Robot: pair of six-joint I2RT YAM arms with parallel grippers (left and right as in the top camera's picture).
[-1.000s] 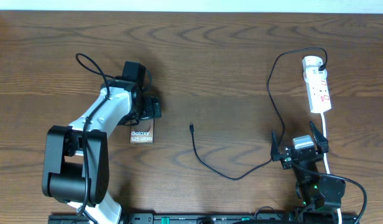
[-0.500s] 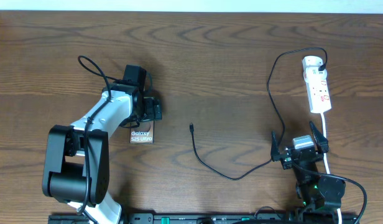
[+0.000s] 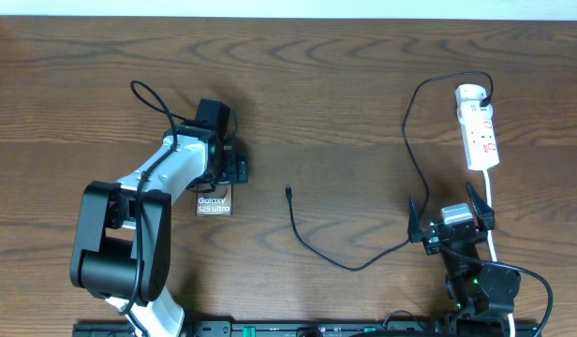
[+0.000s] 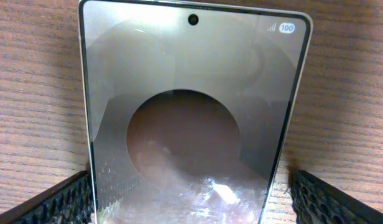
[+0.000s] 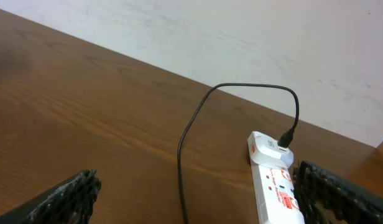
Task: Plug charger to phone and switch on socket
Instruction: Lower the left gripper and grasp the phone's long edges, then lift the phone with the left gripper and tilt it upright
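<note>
While the left gripper's (image 4: 191, 193) jaws stand wide apart on each side of the phone (image 4: 191, 93), which lies flat on the table (image 3: 363, 75), the left arm has slid a little to the right. I think it is lining up a grab. The right gripper (image 5: 198, 199) waits with jaws apart. I count one phone, one charger (image 3: 317, 253) with its tip well apart from the phone, one socket (image 3: 478, 131) and two arms.

bench (image 3: 345, 84): brown wood grain, smooth, low sheen
phone (image 4: 191, 124): glossy glass face with reflections, pale satin rim
socket (image 3: 478, 131): smooth white plastic, slight gloss
charger (image 3: 354, 269): thin black cable, matt
left jaws: black pads (image 4: 55, 202), rough diamond-knurled texture
left arm shell (image 3: 167, 168): smooth white casing, plastic-looking
</note>
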